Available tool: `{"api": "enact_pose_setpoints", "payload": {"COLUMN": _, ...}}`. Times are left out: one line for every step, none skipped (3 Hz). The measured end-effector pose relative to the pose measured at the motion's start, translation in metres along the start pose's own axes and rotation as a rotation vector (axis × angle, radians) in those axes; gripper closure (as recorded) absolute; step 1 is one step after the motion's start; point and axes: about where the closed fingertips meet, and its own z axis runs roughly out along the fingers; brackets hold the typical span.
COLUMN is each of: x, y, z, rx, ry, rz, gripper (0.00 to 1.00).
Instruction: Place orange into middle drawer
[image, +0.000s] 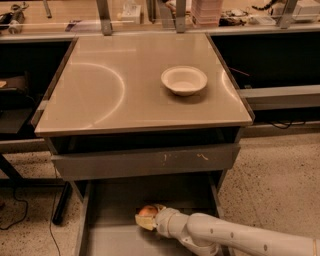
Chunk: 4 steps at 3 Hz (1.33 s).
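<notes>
The orange (147, 211) shows at the bottom of the camera view, inside the pulled-out middle drawer (115, 235), a wide grey drawer with a flat floor. My gripper (146, 218) reaches in from the lower right on a white arm and is shut on the orange, holding it just above or on the drawer floor. Part of the orange is hidden by the fingers.
Above the open drawer sits a closed grey drawer front (145, 161) with pale scratch marks. The beige tabletop (100, 85) carries a white bowl (184, 80). Shelves with clutter line the back. A speckled floor (280, 180) lies to the right.
</notes>
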Motion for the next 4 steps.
{"api": "enact_pose_setpoints", "payload": {"x": 0.001, "y": -0.005, "z": 0.008, "rx": 0.010, "ry": 0.009, "rz": -0.025, "gripper": 1.00}}
{"api": "enact_pose_setpoints", "payload": {"x": 0.007, "y": -0.008, "z": 0.015, "rx": 0.019, "ry": 0.032, "rz": -0.041, "gripper": 1.00}}
{"api": "enact_pose_setpoints", "payload": {"x": 0.012, "y": -0.012, "z": 0.020, "rx": 0.028, "ry": 0.051, "rz": -0.051, "gripper": 1.00}}
{"api": "enact_pose_setpoints", "payload": {"x": 0.018, "y": -0.014, "z": 0.024, "rx": 0.034, "ry": 0.060, "rz": -0.050, "gripper": 1.00}}
